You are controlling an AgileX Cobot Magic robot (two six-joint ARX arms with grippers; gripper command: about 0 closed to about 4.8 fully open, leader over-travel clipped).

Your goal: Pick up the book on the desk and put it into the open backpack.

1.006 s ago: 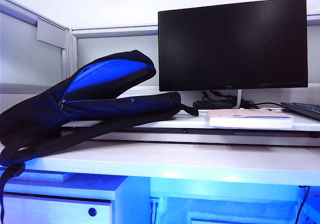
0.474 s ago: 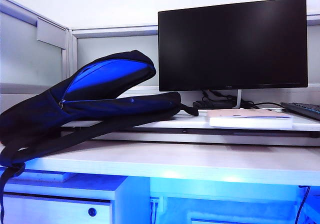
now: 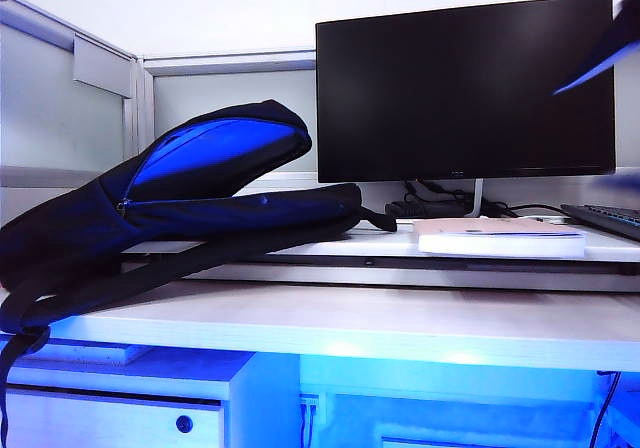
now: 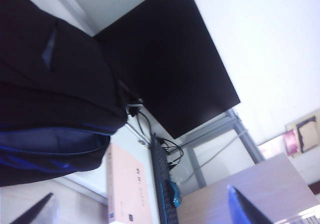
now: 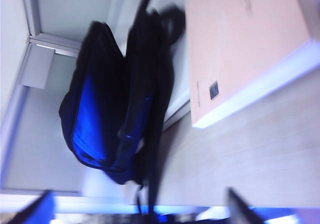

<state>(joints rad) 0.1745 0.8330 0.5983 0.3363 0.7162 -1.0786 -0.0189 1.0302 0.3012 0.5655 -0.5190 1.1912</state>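
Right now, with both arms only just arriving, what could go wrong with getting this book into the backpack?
The book lies flat on the desk's raised tier, so the open right gripper may struggle to get a finger under it. Being thick, it may tilt once lifted. The backpack mouth is a narrow slit; the open left gripper may need to widen it.

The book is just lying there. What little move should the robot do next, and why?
Probably bring the right gripper down toward the book. The book lies flat and untouched on the desk's raised shelf, right of the open backpack. Both grippers, the left gripper too, are open, empty and above the desk.
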